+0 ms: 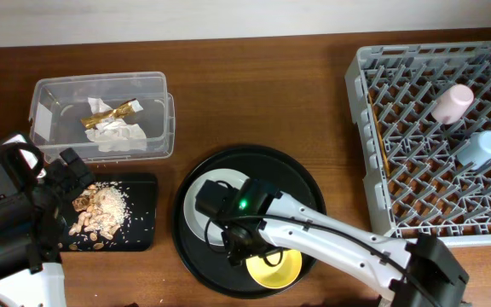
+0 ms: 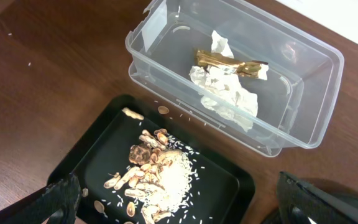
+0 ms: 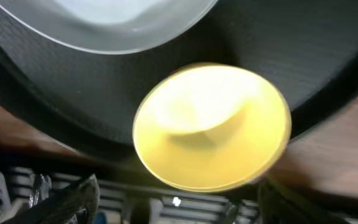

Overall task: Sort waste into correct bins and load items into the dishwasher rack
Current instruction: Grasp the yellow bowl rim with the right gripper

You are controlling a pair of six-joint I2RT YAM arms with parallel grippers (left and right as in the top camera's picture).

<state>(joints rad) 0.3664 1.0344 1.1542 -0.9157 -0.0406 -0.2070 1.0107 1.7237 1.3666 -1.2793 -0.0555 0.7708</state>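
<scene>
R wrist: right claw (image 3: 179,196) spread wide, nothing gripped; yellow bowl (image 3: 211,127) mid-view, blurred.
Overhd only: pink cup (image 1: 453,102) and blue cup (image 1: 480,149) in rack (image 1: 361,128), 3 o'clock side of surface.
L wrist: left claw (image 2: 179,199) released; napkin (image 2: 225,93) and wrapper (image 2: 229,62) in tub (image 2: 309,124).

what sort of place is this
Likely a robot test bench staged as a dish-clearing station, not a real kitchen: a wooden table holds a grey dishwasher rack with a pink cup and a blue cup, a clear tub with a crumpled napkin, and a black tray of food scraps.
</scene>
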